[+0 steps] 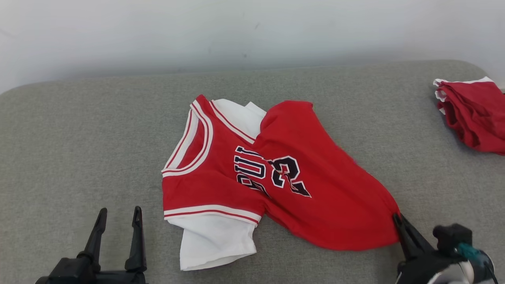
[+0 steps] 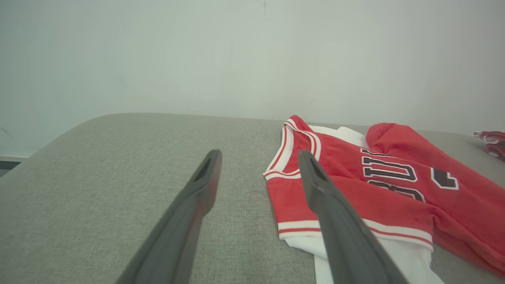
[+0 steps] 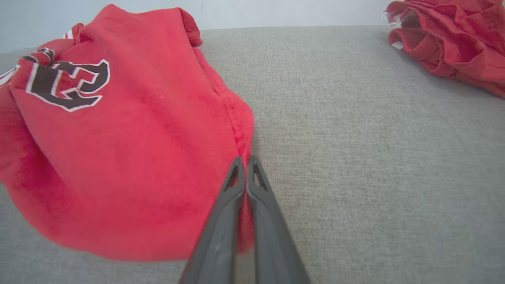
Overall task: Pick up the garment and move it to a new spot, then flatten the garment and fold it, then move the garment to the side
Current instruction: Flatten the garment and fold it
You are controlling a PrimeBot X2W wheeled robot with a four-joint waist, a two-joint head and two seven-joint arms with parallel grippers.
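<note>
Right wrist view: right gripper (image 3: 245, 163) pinched shut on garment (image 3: 138, 157) hem; left gripper (image 1: 120, 211) spread, empty. Pick-up step; next, likely lift.

A grey, fabric-covered worktop (image 1: 79, 138) with rounded far corners stretches out before me, its weave fine and even. Far off to my right, a crumpled bundle of red cloth (image 1: 473, 114) with white trim lies bunched in loose folds on the fabric, close to the worktop's right edge and partly out of view. Beyond the far edge a pale wall (image 1: 252, 31) runs the full width, carrying a few faint dark scuffs near its middle.
</note>
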